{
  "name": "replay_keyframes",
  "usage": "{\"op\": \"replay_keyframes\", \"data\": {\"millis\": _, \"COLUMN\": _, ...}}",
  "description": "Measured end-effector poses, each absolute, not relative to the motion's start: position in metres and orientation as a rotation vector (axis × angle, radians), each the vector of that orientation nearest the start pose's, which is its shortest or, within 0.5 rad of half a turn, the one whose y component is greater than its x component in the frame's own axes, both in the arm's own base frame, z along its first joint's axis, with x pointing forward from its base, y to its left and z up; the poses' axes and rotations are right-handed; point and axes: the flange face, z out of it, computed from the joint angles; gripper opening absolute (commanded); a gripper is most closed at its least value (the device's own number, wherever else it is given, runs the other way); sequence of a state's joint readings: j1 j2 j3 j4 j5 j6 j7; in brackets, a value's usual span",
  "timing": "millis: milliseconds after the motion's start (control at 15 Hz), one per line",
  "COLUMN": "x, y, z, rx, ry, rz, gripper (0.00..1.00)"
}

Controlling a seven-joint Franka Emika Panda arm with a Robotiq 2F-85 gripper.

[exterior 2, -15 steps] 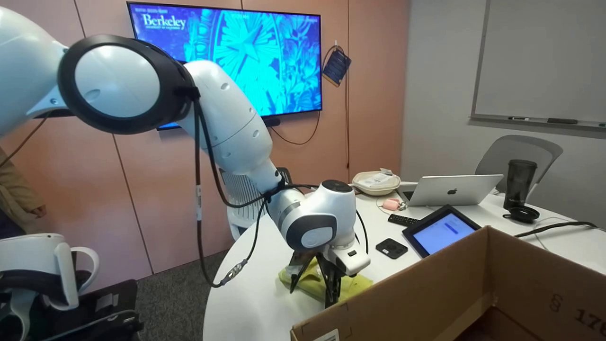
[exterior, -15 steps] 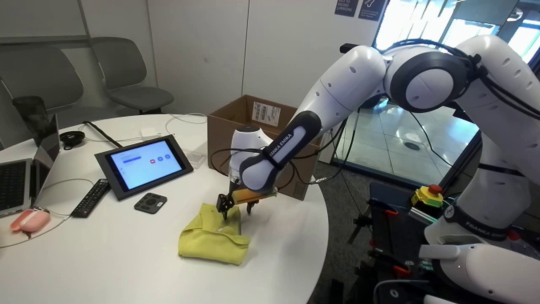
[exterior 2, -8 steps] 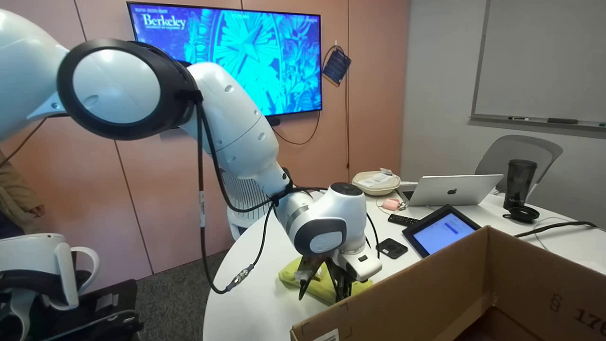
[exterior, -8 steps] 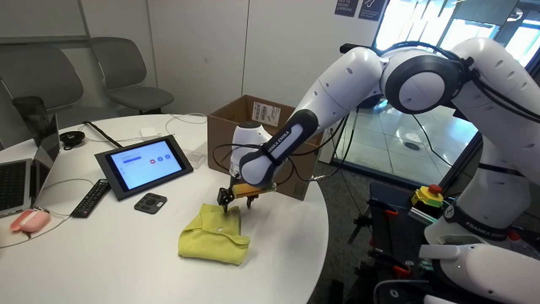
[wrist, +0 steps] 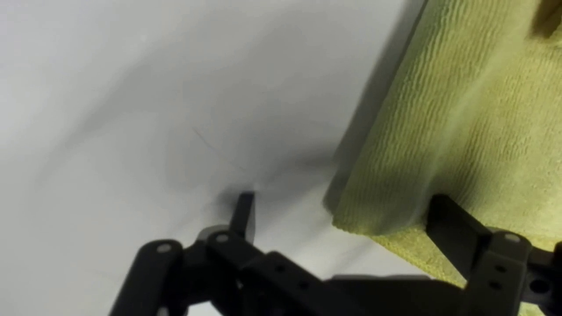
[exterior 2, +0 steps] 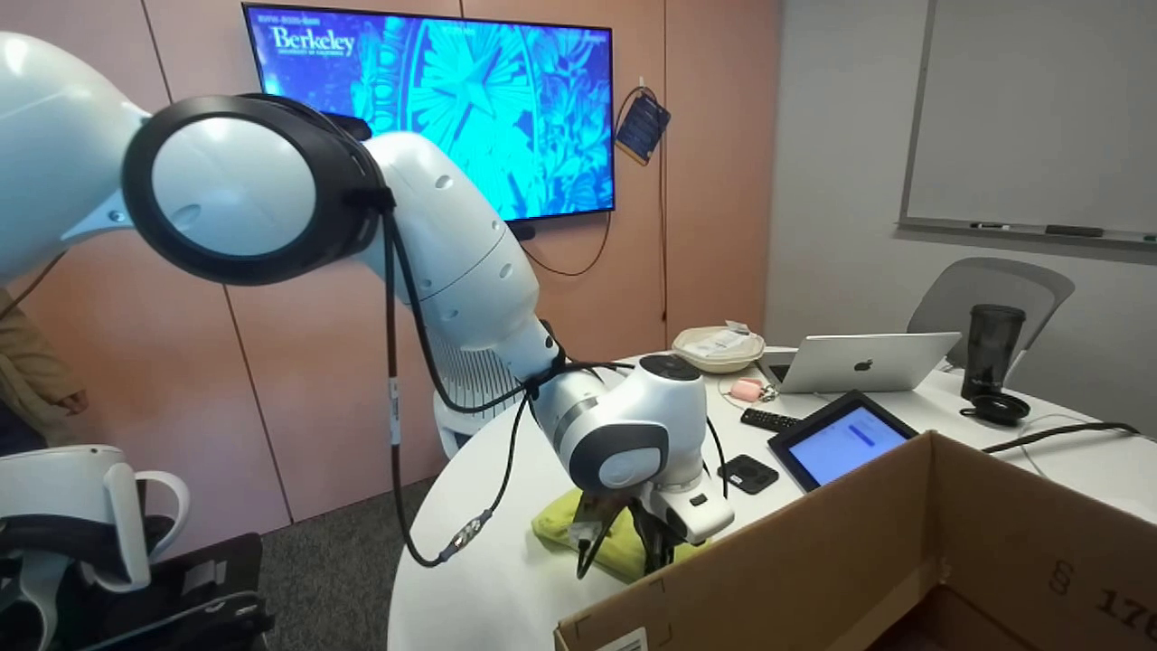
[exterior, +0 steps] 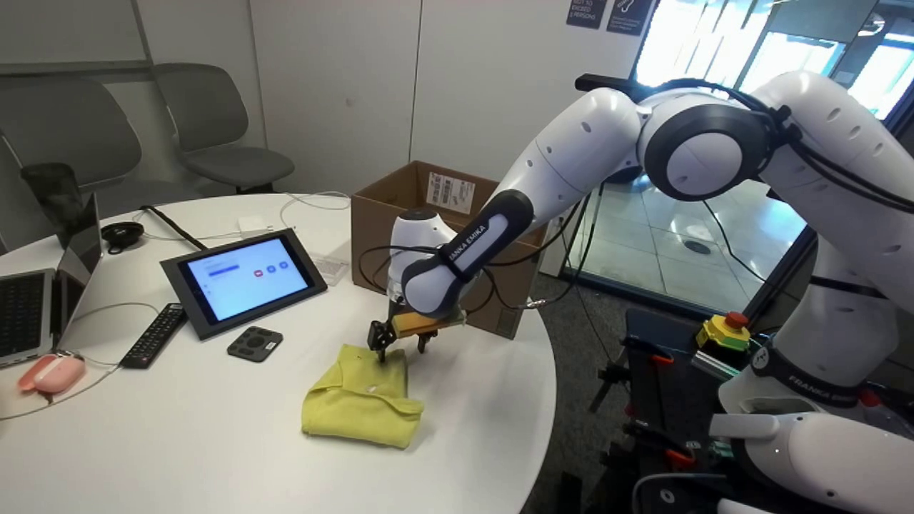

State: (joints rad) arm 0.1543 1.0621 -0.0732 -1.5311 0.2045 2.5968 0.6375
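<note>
A folded yellow-green cloth (exterior: pixel 357 410) lies on the white table (exterior: pixel 214 450), its ribbed folded edge turned up. My gripper (exterior: pixel 402 354) points down over the cloth's back corner, with its jaws wide apart. In the wrist view the cloth (wrist: pixel 496 114) fills the right side, and the gripper (wrist: pixel 342 199) straddles its corner. The right finger (wrist: pixel 456 235) is over the cloth, perhaps touching it; the left finger (wrist: pixel 243 215) is over bare table. Nothing is clamped between them. In an exterior view the arm partly covers the cloth (exterior 2: pixel 553 520).
An open cardboard box (exterior: pixel 375 246) stands just behind the gripper, close to the arm. A tablet on a stand (exterior: pixel 246 278), a round-cornered black device (exterior: pixel 255 343), a remote (exterior: pixel 153 335), a pink earbud case (exterior: pixel 57 374) and a laptop (exterior: pixel 25 314) occupy the table's far side.
The gripper has shifted slightly toward the cloth's back edge and the box, mostly in the earlier half second, while the elbow has sunk lower. The cloth stays where it was; the jaws remain apart.
</note>
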Motion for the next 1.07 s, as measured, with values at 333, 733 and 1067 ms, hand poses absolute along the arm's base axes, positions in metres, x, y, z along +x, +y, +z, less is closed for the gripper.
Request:
{"op": "replay_keyframes", "data": {"millis": 333, "x": 0.675, "y": 0.061, "z": 0.026, "rx": -2.941, "ry": 0.980, "rz": 0.043, "gripper": 1.00}}
{"op": "replay_keyframes", "data": {"millis": 733, "x": 0.674, "y": 0.072, "z": 0.026, "rx": -2.966, "ry": 0.899, "rz": 0.062, "gripper": 1.00}}
{"op": "replay_keyframes", "data": {"millis": 1067, "x": 0.677, "y": 0.067, "z": 0.031, "rx": -2.971, "ry": 0.903, "rz": 0.046, "gripper": 1.00}}
